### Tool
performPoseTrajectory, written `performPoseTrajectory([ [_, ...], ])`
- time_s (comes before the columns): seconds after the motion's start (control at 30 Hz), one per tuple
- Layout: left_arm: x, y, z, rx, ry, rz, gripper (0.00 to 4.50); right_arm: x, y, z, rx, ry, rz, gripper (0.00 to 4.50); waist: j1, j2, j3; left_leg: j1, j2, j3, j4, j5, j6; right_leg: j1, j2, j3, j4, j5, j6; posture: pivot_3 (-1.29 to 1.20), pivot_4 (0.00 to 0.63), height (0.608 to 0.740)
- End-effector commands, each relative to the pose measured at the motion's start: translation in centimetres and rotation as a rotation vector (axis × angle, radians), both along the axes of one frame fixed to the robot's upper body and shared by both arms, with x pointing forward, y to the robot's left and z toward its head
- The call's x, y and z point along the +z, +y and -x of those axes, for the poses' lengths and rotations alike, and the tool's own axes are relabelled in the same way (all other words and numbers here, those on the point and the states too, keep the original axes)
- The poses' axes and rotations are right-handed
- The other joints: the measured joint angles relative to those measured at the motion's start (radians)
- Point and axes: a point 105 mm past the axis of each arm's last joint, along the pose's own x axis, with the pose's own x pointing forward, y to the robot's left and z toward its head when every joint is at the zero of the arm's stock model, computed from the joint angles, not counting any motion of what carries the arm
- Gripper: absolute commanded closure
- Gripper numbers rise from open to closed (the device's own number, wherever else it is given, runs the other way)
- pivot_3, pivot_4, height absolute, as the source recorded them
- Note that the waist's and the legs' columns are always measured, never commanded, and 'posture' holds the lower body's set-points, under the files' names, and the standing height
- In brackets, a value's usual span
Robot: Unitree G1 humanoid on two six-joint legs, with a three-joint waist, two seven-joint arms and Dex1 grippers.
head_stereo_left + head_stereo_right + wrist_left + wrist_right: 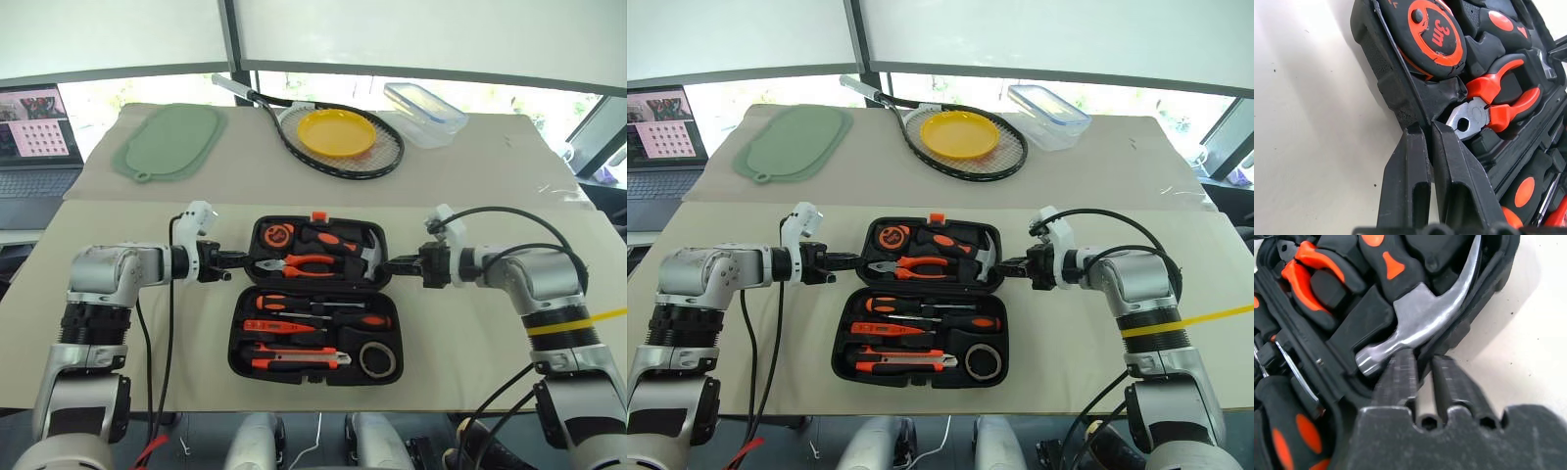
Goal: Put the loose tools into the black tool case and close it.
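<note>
The black tool case (239, 338) lies open in the middle of the table. In its near half sit the loose tools: two long screwdrivers (328, 319), the slim orange tester (272, 326), the utility knife (294, 361) and the grey tape roll (375, 359). The far half holds pliers (306, 262), a hammer (366, 251) and a tape measure (278, 236). My left gripper (243, 260) is shut on the far half's left rim (1400, 105), beside the pliers' nose. On the opposite side my right gripper (384, 264) pinches the right rim (1469, 328) next to the hammer head (1415, 318).
Behind the case lie a green mat (169, 142), a racket (387, 157) with a yellow plate (336, 132) on it, and a clear lidded box (424, 108). A laptop (34, 137) stands at the far left. Cables hang from both wrists.
</note>
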Motion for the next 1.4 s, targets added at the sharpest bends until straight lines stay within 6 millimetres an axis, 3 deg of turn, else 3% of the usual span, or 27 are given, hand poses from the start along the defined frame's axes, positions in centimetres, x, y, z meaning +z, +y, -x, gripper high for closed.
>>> performPoseTrajectory([
  [0.03,0.5,-0.8,0.5,-0.044,-0.020,0.027,4.50,2.2,1.0,0.0,0.033,-0.083,-0.040,4.47,0.000,0.000,0.000,0.000,0.000,0.000,0.000,0.000,0.000,0.000,0.000,0.000,0.000,0.000,0.000,0.00,0.150,0.738],
  [0.2,2.5,-2.2,0.9,-0.112,-0.149,0.073,4.50,4.7,1.5,-0.3,0.032,-0.232,-0.055,4.47,0.000,0.000,0.000,-0.003,0.000,0.000,0.000,0.000,0.000,-0.002,0.000,0.000,0.000,0.000,0.000,0.00,0.150,0.738],
  [0.4,5.6,-3.7,0.5,-0.112,-0.492,0.021,4.50,6.7,1.4,-0.7,-0.009,-0.474,0.045,4.47,0.010,0.000,0.000,-0.008,-0.002,0.000,0.001,0.002,-0.003,-0.007,-0.002,0.000,-0.001,0.001,0.001,0.00,0.150,0.738],
  [0.53,5.0,-4.2,1.5,-0.111,-0.641,-0.057,4.50,5.7,1.0,-0.1,-0.009,-0.571,0.134,4.47,0.013,0.000,0.000,-0.015,-0.002,0.000,0.000,0.004,-0.006,-0.014,-0.002,0.001,0.002,0.002,0.002,0.00,0.150,0.738],
  [0.77,2.6,-3.1,2.6,-0.023,-0.856,-0.273,4.50,3.4,0.2,1.9,-0.046,-0.698,0.209,4.47,0.021,0.000,0.000,-0.015,-0.003,0.001,0.000,0.003,-0.005,-0.013,-0.002,0.001,-0.002,0.003,0.004,0.00,0.150,0.738],
  [1.07,2.9,-0.7,3.2,0.147,-1.038,-0.396,4.50,2.2,-0.8,4.0,-0.054,-0.917,0.286,4.47,0.016,0.000,0.000,-0.010,-0.003,0.001,0.000,-0.001,0.002,-0.010,-0.002,0.002,-0.003,0.003,0.003,0.00,0.150,0.738],
  [1.27,2.7,1.3,4.0,0.212,-1.021,-0.423,4.50,0.6,-1.5,6.3,0.042,-0.989,0.347,4.47,0.010,0.000,0.000,0.001,-0.001,0.001,-0.001,-0.001,0.003,0.000,-0.001,0.002,-0.003,0.002,0.002,0.00,0.150,0.738],
  [1.3,2.6,1.6,4.2,0.225,-1.016,-0.423,3.76,0.5,-1.6,6.6,0.059,-0.996,0.356,4.50,0.009,0.000,0.000,0.001,-0.001,0.001,-0.001,-0.001,0.003,0.001,-0.001,0.002,-0.003,0.002,0.002,0.00,0.150,0.738],
  [1.37,2.4,1.8,4.8,0.231,-0.997,-0.415,3.22,0.4,-2.0,7.1,0.056,-0.988,0.350,3.71,0.006,0.000,0.000,0.003,0.000,0.001,-0.001,-0.001,0.003,0.002,-0.001,0.002,-0.003,0.002,0.002,0.00,0.150,0.738],
  [1.4,2.6,2.1,5.3,0.245,-0.984,-0.410,2.82,1.0,-2.5,7.2,0.038,-0.989,0.342,3.51,0.005,0.000,0.000,0.003,0.002,0.001,-0.001,-0.001,0.002,0.002,-0.001,0.002,-0.003,0.002,0.002,0.00,0.150,0.738],
])
